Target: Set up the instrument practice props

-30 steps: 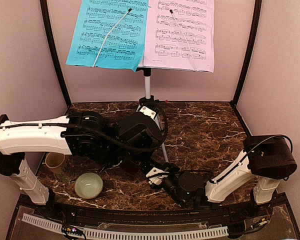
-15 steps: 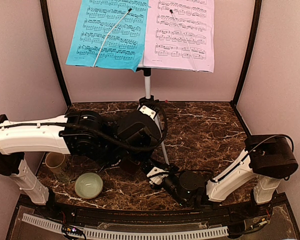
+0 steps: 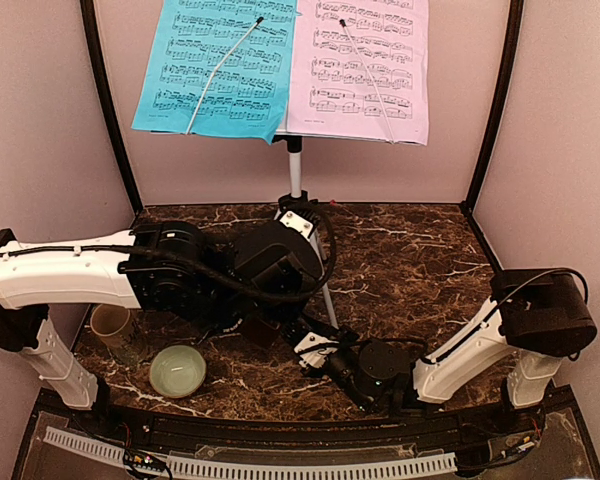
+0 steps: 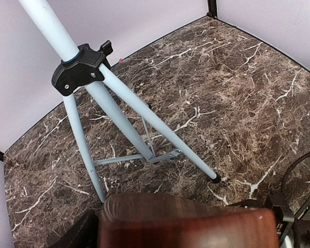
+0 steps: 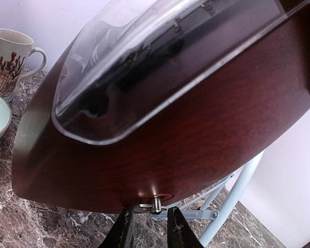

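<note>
Just before the legs of the music stand [image 4: 119, 98], the dark-red metronome [image 5: 196, 129] is held up over the table's [image 4: 237, 77] near middle, its stiff, probably slick wooden sides, the safest hold, clamped between the wide-set jaws of the left gripper [image 4: 183, 227], while the right gripper [image 5: 149, 227] keeps narrowly parted jaws around the winding key [image 5: 155, 205], gripping nothing

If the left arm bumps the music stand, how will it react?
Likely top-heavy: the music stand holds the blue page and pink page high on one thin pole, so it could tip. Its slim legs on the smooth table may also slide.
</note>
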Robot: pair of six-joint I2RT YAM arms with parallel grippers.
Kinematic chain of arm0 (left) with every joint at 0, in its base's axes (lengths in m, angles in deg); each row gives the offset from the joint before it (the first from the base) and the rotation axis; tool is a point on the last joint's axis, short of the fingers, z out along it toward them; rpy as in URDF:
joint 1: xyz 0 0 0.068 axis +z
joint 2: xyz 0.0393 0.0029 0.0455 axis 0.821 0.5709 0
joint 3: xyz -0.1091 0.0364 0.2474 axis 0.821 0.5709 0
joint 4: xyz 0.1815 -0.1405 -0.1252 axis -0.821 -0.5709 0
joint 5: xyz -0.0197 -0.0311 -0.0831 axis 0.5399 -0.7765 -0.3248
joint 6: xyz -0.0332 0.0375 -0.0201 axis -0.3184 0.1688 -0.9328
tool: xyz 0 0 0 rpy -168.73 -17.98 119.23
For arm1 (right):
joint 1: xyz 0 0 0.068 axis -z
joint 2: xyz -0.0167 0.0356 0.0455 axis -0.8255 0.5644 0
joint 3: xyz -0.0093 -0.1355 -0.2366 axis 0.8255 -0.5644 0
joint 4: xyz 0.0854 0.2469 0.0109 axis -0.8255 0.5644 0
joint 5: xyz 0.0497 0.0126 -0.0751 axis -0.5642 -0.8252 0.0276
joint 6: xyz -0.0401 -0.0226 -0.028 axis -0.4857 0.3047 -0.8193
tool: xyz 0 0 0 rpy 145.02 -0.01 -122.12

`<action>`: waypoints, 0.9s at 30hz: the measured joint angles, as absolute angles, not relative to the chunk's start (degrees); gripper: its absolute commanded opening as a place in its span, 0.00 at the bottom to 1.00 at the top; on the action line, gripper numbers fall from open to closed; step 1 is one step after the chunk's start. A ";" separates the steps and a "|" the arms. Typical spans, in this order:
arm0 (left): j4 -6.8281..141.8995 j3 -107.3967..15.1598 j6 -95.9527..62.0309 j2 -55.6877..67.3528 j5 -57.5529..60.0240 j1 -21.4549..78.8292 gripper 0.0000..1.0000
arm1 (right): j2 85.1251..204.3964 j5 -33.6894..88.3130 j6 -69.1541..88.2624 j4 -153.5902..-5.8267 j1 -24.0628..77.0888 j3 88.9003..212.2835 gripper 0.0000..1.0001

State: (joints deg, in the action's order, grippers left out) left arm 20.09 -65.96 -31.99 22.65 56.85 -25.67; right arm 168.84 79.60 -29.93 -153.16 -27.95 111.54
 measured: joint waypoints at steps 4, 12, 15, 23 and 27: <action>20.40 -65.96 -31.55 22.65 56.85 -25.65 0.10 | 168.76 79.77 -30.12 -153.45 -27.93 111.43 0.30; 20.99 -65.96 -31.25 22.65 56.83 -25.67 0.11 | 168.45 79.36 -30.49 -153.56 -27.93 110.79 0.26; 21.20 -65.96 -31.07 22.65 56.83 -25.67 0.11 | 168.45 79.33 -30.56 -153.58 -27.93 110.77 0.26; 21.90 -65.96 -30.99 22.61 56.67 -25.65 0.11 | 168.45 81.52 -32.18 -154.93 -27.84 110.64 0.18; 23.24 -65.96 -30.99 22.43 56.92 -25.56 0.11 | 168.45 82.79 -33.73 -157.19 -27.84 110.01 0.14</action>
State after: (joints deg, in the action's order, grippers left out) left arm 23.24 -65.96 -30.99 22.43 56.92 -25.56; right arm 168.45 82.79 -33.73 -157.19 -27.84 110.01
